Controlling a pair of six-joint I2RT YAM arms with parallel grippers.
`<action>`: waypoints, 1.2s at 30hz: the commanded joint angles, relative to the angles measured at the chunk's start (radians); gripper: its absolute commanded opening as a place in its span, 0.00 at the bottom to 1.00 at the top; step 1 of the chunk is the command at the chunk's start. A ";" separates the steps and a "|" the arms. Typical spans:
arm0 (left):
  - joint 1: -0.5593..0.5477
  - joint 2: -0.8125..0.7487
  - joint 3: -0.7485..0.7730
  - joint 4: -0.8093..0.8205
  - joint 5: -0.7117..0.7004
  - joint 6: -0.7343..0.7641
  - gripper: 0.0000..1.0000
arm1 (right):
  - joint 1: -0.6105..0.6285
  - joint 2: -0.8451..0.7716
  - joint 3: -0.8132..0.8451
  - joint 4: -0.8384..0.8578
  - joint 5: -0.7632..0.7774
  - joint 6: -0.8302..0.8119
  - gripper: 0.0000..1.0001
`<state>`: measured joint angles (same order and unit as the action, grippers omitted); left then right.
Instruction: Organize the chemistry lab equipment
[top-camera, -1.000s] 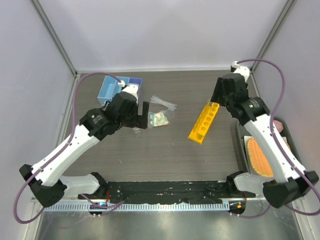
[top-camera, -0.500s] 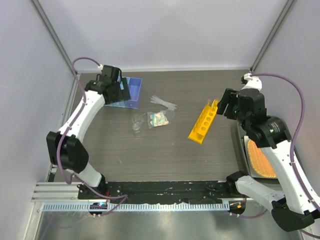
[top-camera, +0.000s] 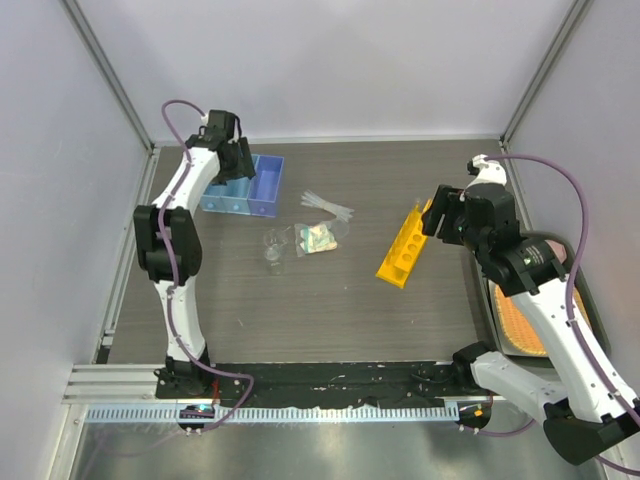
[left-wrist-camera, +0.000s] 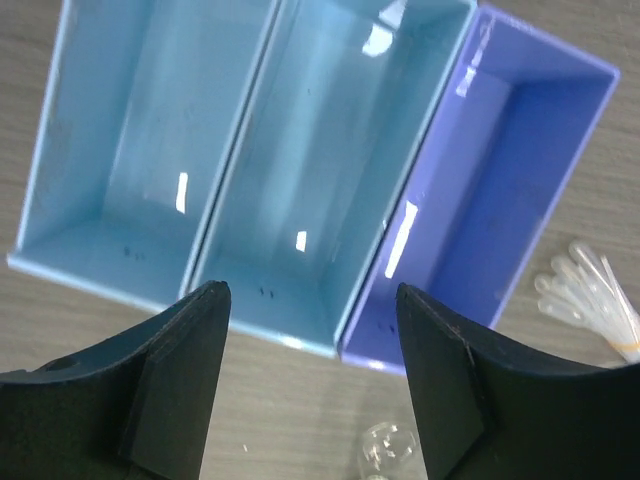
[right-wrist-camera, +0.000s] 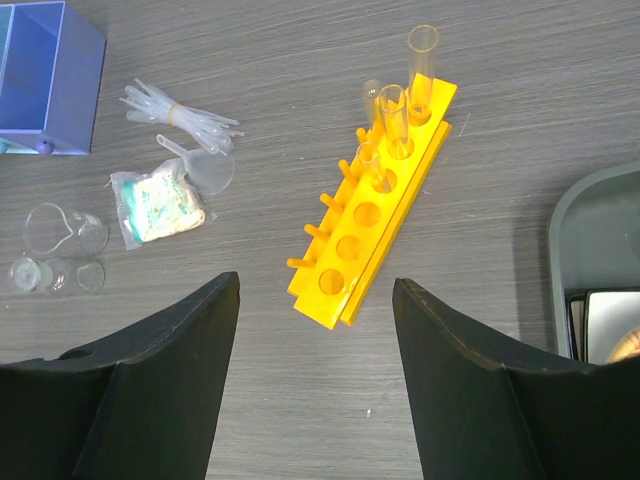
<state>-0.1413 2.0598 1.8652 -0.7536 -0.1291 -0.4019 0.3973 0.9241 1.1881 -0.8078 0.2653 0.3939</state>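
The yellow rack (top-camera: 405, 245) lies mid-right on the table and holds four clear tubes (right-wrist-camera: 405, 110) at its far end. It also shows in the right wrist view (right-wrist-camera: 375, 235). A bundle of droppers (top-camera: 325, 206), a packet with green-beige contents (top-camera: 317, 237) and small clear glassware (top-camera: 273, 247) lie mid-table. My left gripper (top-camera: 238, 163) is open and empty above the blue bins (left-wrist-camera: 250, 150). My right gripper (top-camera: 432, 215) is open and empty, above and just right of the rack.
A light blue two-compartment bin (top-camera: 225, 182) and a purple bin (top-camera: 267, 185) stand side by side at the back left. A grey tray (top-camera: 483, 285) with the orange mat (top-camera: 520, 315) sits at the right edge. A clear funnel (right-wrist-camera: 205, 168) lies beside the packet.
My left arm swung from beside the packet to the back left, over the blue bins. My right gripper moved only slightly, staying near the rack's far end.
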 joint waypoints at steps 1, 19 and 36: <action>0.042 0.069 0.144 0.013 0.031 0.054 0.67 | 0.003 0.010 -0.008 0.090 -0.024 0.008 0.68; 0.072 0.226 0.201 0.005 0.042 0.067 0.66 | 0.067 0.082 -0.030 0.140 0.000 0.029 0.68; 0.068 0.172 -0.041 0.057 0.060 -0.052 0.00 | 0.135 0.033 -0.051 0.117 0.058 0.054 0.68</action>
<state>-0.0734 2.2688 1.8984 -0.7059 -0.0986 -0.4072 0.5247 0.9939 1.1362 -0.7124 0.2924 0.4305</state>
